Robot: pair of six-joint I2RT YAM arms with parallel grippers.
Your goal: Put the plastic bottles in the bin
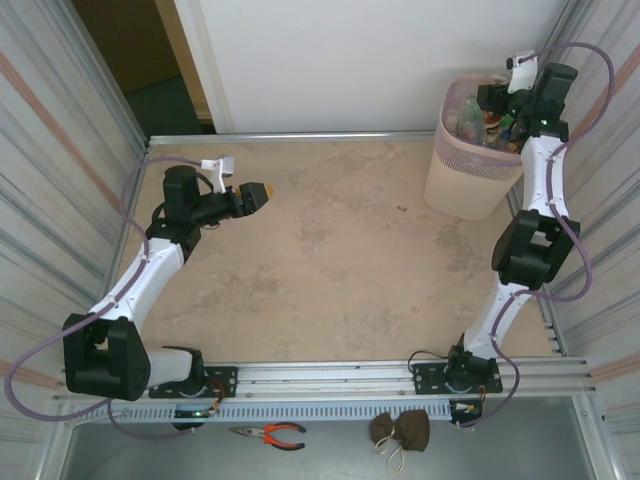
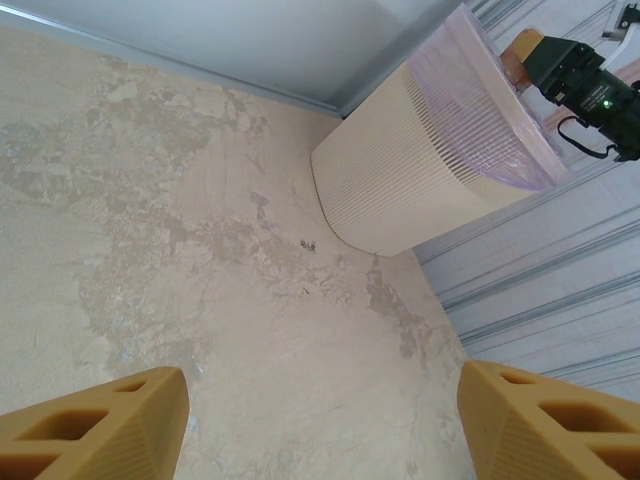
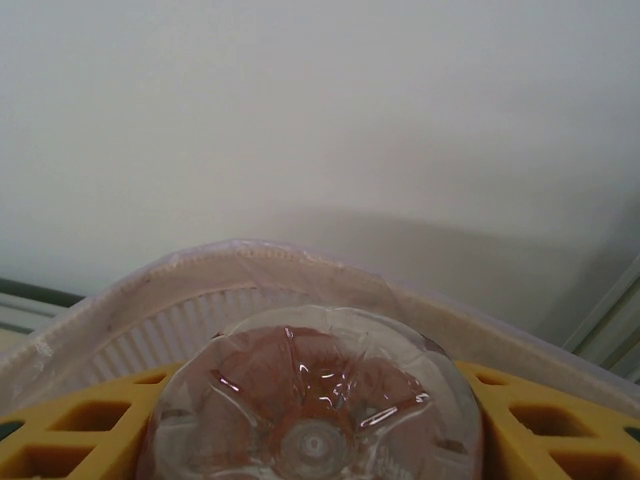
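Plastic bottles [image 1: 482, 122] are seen heaped inside the bin [image 1: 462, 180], which stands at the far right corner of the table [image 1: 330, 260], and one more bottle [image 3: 312, 385] is held over its opening. That bottle, clear with a reddish-brown tint, is seen between the yellow fingers [image 3: 85, 420] of the right gripper [image 1: 500, 103], with its moulded base turned toward the wrist camera. Contact appears to be made on both flanks, though how firmly cannot be told. The right arm is stretched up and over the bin so that the bottle is carried within the outline of the rim, presumably so that it will drop onto the heap and not against the wall or onto the table. A thin clear liner [image 2: 500, 130] is draped over the rim, and in the right wrist view it is seen just beyond the bottle. The left gripper [image 1: 256, 193] is held above the left half of the table, well apart from the bin, with its jaws spread wide and nothing between them. It is judged to be parked there so that the right arm's path is left free. With bare tabletop seen around the bin from overhead, the task is judged to be close to its end, the release being the step in hand.
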